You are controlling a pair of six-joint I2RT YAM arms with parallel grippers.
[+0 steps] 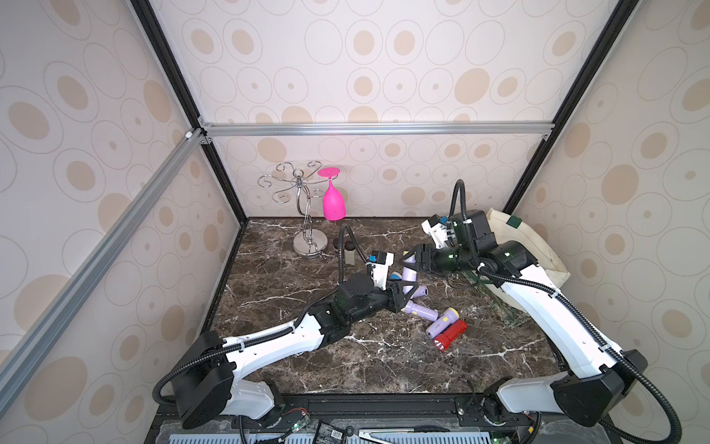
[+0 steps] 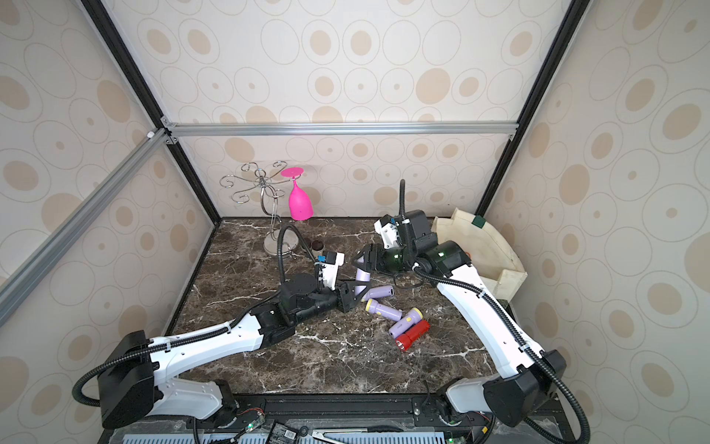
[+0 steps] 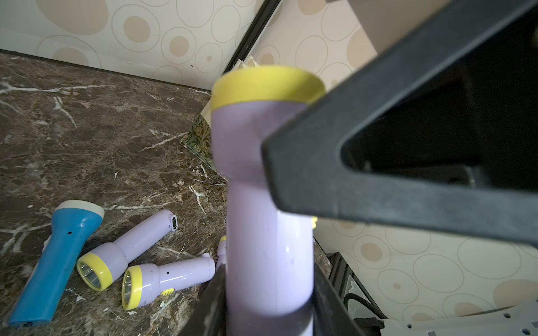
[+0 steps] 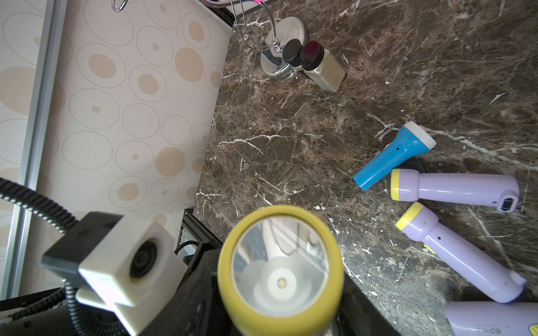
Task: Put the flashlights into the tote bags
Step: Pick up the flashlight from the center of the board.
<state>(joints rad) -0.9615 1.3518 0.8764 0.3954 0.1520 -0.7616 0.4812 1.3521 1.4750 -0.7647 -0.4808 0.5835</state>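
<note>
Left wrist view shows the left gripper point(image 3: 269, 308) pinching the body of a lilac flashlight point(image 3: 267, 247), with the yellow-ringed head pointing away from the camera. One black finger point(image 3: 378, 180) of the right gripper point(image 1: 410, 258) lies against that head. In the right wrist view the head sits between the right jaws, but I cannot tell if they press it.

In both top views the two grippers meet above the marble table point(image 1: 345, 365). The cream tote bag point(image 1: 538, 246) sits in the far right corner, behind the right arm and well apart from the held flashlight. On the table near the grippers lie a blue flashlight point(image 4: 393, 157), three loose lilac flashlights point(image 1: 420, 310) and a red flashlight point(image 1: 451, 334). The red one is just beside a lilac one.
</note>
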